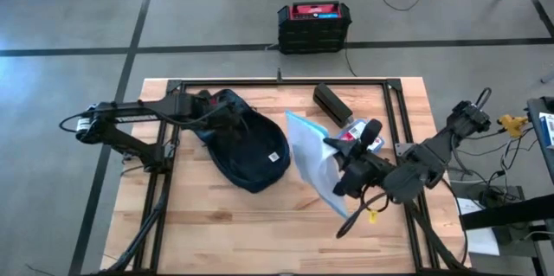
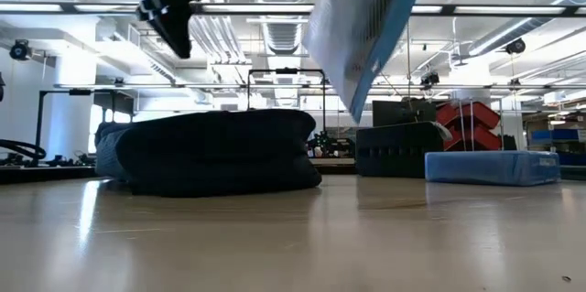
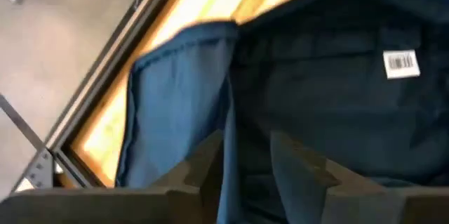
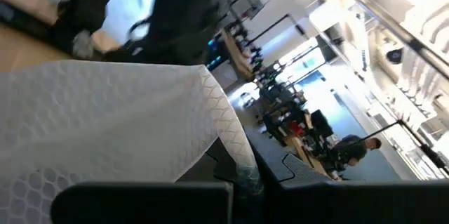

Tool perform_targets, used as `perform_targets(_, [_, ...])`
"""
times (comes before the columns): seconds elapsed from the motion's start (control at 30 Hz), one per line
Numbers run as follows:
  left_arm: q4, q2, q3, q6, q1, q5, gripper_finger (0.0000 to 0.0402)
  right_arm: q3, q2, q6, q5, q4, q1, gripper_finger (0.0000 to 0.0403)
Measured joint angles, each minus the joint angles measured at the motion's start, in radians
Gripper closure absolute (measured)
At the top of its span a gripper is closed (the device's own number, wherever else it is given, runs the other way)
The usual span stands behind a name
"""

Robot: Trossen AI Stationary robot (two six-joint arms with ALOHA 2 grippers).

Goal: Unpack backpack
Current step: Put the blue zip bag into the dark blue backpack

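Observation:
The dark navy backpack (image 1: 249, 150) lies flat on the wooden table, seen low and wide in the low view (image 2: 211, 150). My left gripper (image 1: 223, 113) hovers open above its far left end; in the left wrist view the two fingers (image 3: 252, 175) stand over the navy cloth, and in the low view the gripper (image 2: 169, 4) is well clear of the bag. My right gripper (image 1: 341, 167) is shut on a white honeycomb-patterned pouch (image 1: 312, 159) with a blue edge, held up to the right of the backpack. My right gripper pinches the pouch's edge (image 4: 235, 161) between its two fingers, coming at it from the table's right. The pouch (image 2: 362, 27) hangs slanting, lifted clear of the table, its lowest corner (image 2: 353, 113) in the air.
A long black box (image 1: 331, 103) and a small blue box with a red label (image 1: 357, 133) lie at the far right of the table. A black crate with a red top (image 1: 313, 25) stands on the floor beyond. A dark metal frame (image 1: 400, 129) borders the table.

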Motion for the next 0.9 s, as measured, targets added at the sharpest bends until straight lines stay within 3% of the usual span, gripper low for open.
perform_targets(0.13, [0.042, -0.019, -0.109, -0.013, 0.049, 0.01, 0.0248, 0.0, 0.0, -0.081, -0.14, 0.169, -0.05, 0.0403])
perform_targets(0.33, [0.192, -0.022, -0.275, 0.025, 0.179, 0.017, 0.0191, -0.002, 0.0, -0.018, -0.29, 0.196, -0.185, 0.0403])
perform_targets(0.53, [0.345, -0.021, -0.357, 0.084, 0.219, 0.176, 0.0155, -0.002, 0.0, -0.001, -0.328, 0.195, -0.283, 0.0403])
perform_targets(0.73, [0.381, -0.018, -0.416, 0.1, 0.219, 0.034, 0.0151, -0.002, 0.008, 0.0, -0.361, 0.193, -0.319, 0.0403])
perform_targets(0.9, [0.49, -0.016, -0.492, 0.102, 0.22, 0.013, 0.0154, -0.002, 0.036, 0.027, -0.422, 0.208, -0.349, 0.0403])
